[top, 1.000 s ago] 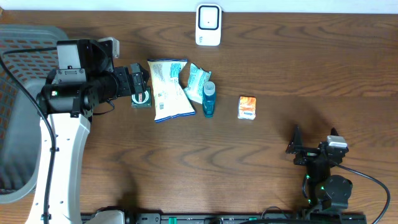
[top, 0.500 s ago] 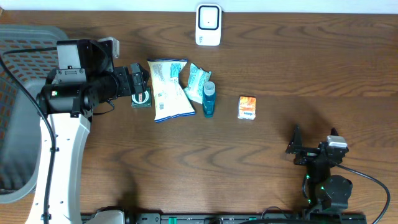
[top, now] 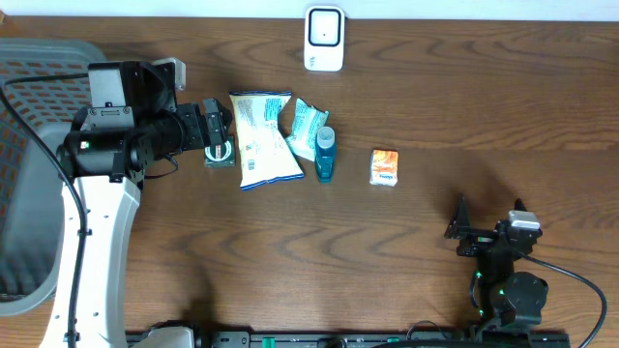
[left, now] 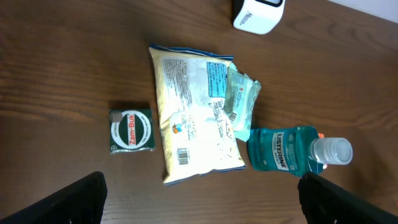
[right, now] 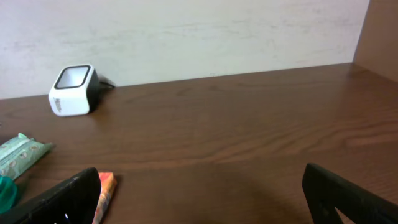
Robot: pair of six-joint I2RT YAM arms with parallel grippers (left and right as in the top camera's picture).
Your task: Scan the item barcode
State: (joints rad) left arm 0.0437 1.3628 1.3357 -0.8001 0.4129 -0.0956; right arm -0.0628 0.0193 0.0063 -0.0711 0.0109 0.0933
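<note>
Both claws are standing wide open and empty; nothing is moving since a second ago.
The left gripper (left: pixel 202 199) is hovering just short of the Zam-Buk box (left: pixel 130 130), snack bag (left: pixel 193 118) and mouthwash bottle (left: pixel 286 150), with the scanner (left: pixel 258 14) lying beyond them. The right gripper (right: pixel 205 199) is idling well apart. No item is being grasped, so scanning is likely only beginning.

Table (top: pixel 484 97): scanner (top: pixel 324 39), bag (top: pixel 263 140), wipes (top: pixel 308 124), mouthwash (top: pixel 324 155), tin (left: pixel 131 130), carton (top: pixel 385 166).
</note>
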